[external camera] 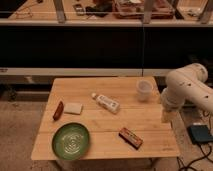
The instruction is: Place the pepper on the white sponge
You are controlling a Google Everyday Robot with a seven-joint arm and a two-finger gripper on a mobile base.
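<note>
The pepper (58,110) is small, slim and dark red. It lies on the wooden table (110,125) near the left edge, right beside the left side of the white sponge (73,108), a flat off-white pad. My gripper (165,117) hangs at the end of the white arm (186,89) over the table's right edge, far from both and holding nothing that I can see.
A green plate (71,141) sits at the front left. A white tube-shaped bottle (106,102) lies mid-table. A translucent cup (144,90) stands at the back right. A brown-red bar (130,138) lies at the front right. A dark box (200,134) sits on the floor at the right.
</note>
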